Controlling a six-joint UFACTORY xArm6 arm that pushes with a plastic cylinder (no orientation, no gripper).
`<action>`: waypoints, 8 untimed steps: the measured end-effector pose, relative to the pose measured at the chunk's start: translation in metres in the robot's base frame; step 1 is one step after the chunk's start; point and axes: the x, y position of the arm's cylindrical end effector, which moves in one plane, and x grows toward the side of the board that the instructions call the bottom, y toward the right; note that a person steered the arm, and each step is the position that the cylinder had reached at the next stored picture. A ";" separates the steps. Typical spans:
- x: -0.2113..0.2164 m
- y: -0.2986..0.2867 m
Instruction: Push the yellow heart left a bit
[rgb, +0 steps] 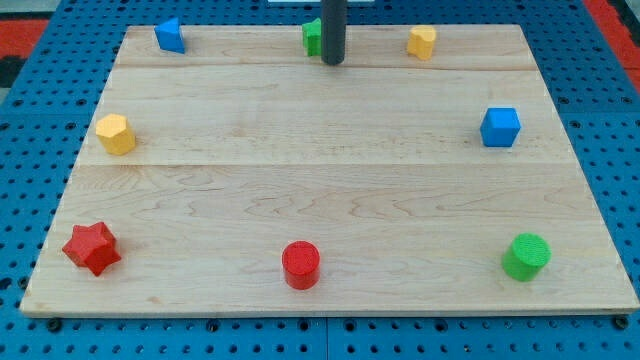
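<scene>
Locate the yellow heart (422, 41) near the view's top edge of the table (320, 200), right of centre. Your tool is a plain rod with nothing to spread or pinch; my tip (332, 61) rests left of the heart, apart from it, in front of the green block (313, 36). Pushing leftward likely requires approaching from the heart's right side first.

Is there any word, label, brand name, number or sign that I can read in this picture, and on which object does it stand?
None: no readable text in the camera view.
The wooden board, the blue pegboard around it, my tip and the coloured blocks, the yellow heart among them, all have plain, unmarked surfaces.
</scene>
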 end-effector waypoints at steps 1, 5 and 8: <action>0.039 0.018; -0.038 0.073; -0.044 0.122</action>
